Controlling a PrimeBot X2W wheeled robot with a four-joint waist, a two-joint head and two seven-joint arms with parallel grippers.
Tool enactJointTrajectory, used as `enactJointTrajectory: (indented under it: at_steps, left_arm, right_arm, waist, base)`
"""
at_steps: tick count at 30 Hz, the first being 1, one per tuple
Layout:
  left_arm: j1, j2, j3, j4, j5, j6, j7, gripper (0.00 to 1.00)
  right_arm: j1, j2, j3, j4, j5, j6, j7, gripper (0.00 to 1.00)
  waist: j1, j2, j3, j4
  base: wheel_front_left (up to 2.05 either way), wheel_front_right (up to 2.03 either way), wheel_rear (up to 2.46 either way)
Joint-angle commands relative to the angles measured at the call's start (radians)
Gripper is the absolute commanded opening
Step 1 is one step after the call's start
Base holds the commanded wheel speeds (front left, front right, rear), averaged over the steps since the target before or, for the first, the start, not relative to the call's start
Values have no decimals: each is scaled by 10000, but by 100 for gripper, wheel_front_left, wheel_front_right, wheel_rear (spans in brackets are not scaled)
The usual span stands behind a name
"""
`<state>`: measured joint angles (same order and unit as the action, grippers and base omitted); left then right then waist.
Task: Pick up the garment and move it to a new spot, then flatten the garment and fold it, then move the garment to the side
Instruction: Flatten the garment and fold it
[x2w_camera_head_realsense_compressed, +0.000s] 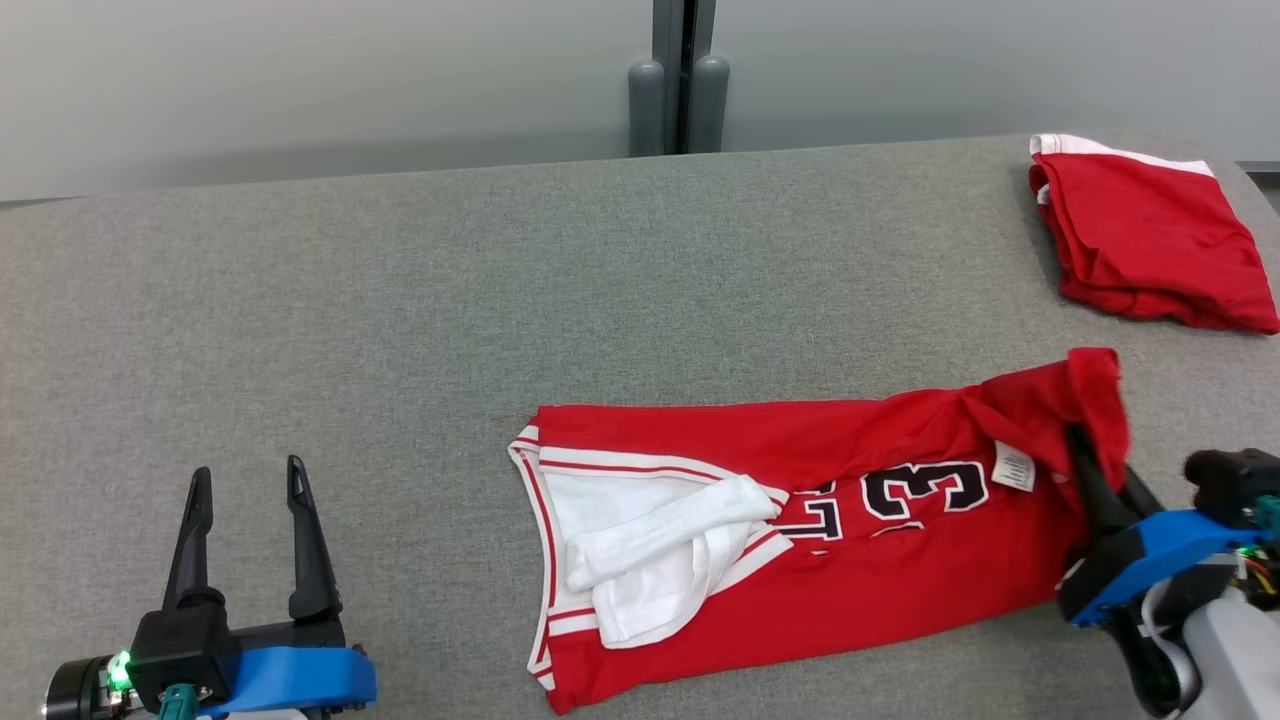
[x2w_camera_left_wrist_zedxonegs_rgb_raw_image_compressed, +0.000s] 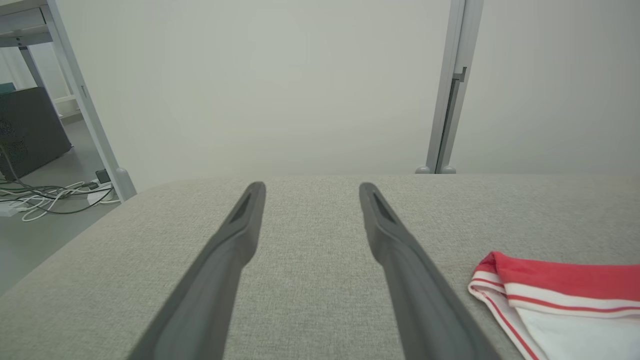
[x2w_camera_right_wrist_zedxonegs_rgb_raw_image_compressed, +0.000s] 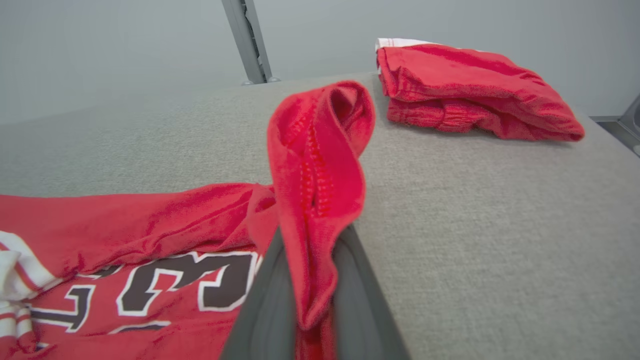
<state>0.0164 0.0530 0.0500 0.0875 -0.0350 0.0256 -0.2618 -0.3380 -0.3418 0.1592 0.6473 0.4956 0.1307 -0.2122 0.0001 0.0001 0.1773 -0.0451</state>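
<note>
The red jersey (x2w_camera_head_realsense_compressed: 900, 580) lay near right on the bench (x2w_camera_head_realsense_compressed: 400, 300), its right edge pinched up between the right fingers (x2w_camera_right_wrist_zedxonegs_rgb_raw_image_compressed: 260, 310). The left fingers (x2w_camera_head_realsense_compressed: 310, 540) stood wide apart, empty, at near left.

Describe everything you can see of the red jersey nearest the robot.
The red jersey is soft-looking knit with black, white-edged numerals, white-and-red striped trim, a white inside showing at its left end and a small white label. It lies wrinkled, partly folded, on the grey fabric table. The right claw is shut on its right corner, holding that corner raised.
</note>
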Motion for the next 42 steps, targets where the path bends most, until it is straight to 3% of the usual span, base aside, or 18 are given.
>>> enactJointTrajectory:
  at_steps: [1,10,14,26,40,42]
  left_arm:
    - [-93,-11,-9,31,-30,14,-39,100]
    - [-99,-18,-34,149,-27,-64,-41,100]
    - [-122,-25,-103,187,-41,-69,-39,100]
    - [-330,-30,-228,273,-66,-99,-39,100]
    - [-596,-32,-524,456,-264,20,-39,100]
    - [-617,-32,-551,469,-300,17,-39,100]
  right_arm:
    - [155,148,171,-404,91,2,82,0]
    - [398,887,1082,-2084,-49,2,531,0]
    - [451,1498,1668,-2688,-177,2,803,0]
    - [54,2643,2888,-2741,-410,2,925,0]
    - [-513,2905,4253,-2008,368,2,470,0]
    - [-595,2908,4395,-1854,510,2,367,100]
  waist:
    - [-1,-1,0,22]
    - [-1,-1,-27,171]
    - [-1,-1,-20,374]
    - [-1,-1,230,824]
    - [-1,-1,344,1130]
    - [-1,-1,359,1135]
  base:
    - [0,0,0]
    - [0,0,0]
    - [0,0,0]
    - [0,0,0]
    - [0,0,0]
    - [0,0,0]
